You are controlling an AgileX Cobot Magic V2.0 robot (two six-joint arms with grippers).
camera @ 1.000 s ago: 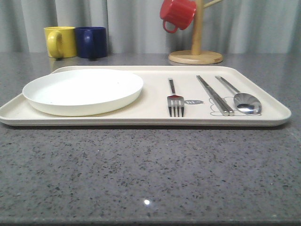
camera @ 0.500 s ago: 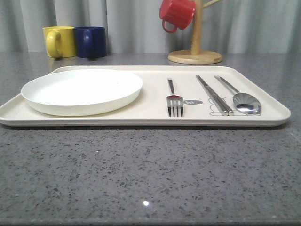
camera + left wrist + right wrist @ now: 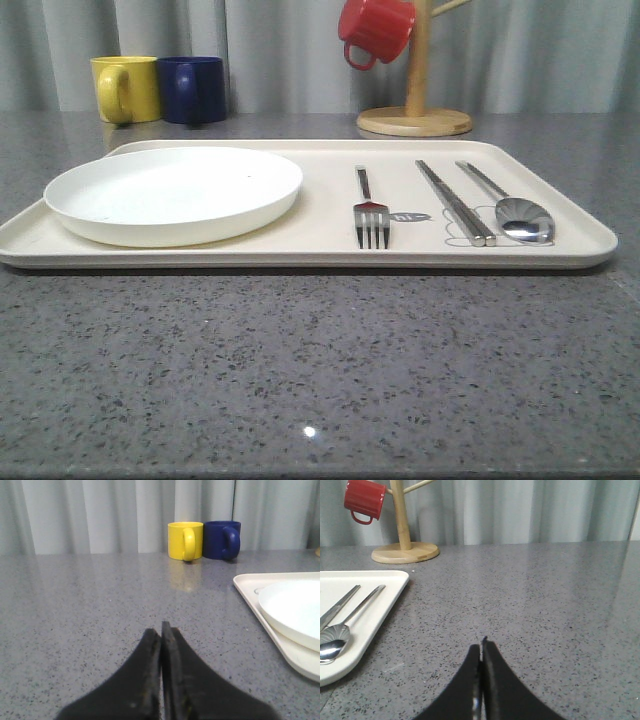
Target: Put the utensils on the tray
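Hardly anything differs from a second ago: the tray (image 3: 330, 235) and all on it sit a shade further left in the front view than before, the plate (image 3: 173, 193) most noticeably, and nothing on the tray has changed place relative to anything else.

The tray lies flat on the grey speckled surface (image 3: 320, 380). The plate rests on the tray's left half. To the plate's right lies the fork (image 3: 370, 213), tines toward the near rim. Further right lie the chopsticks (image 3: 455, 202), side by side, and just beyond them the spoon (image 3: 508, 207), bowl toward the near rim. The three are apart from each other, all well inside the rim.

Print on the tray shows between fork and chopsticks: a small dark speech bubble (image 3: 408, 216) with pale letters too small to read for sure, and a thin grey outline drawing partly under the chopstick tips. I can make out no other writing.

Behind the tray's far left corner stand a yellow mug (image 3: 126, 89) and a blue mug (image 3: 194, 90), touching or nearly so. Behind its far right part stands a wooden stand (image 3: 415, 105) with a red mug (image 3: 374, 31) hanging from a peg.

The left fingers (image 3: 161, 677) are pressed together with nothing between them, over bare surface to the left of the tray. The right fingers (image 3: 481, 680) are likewise closed and empty, over bare surface to the right of the tray, the spoon lying near that edge.
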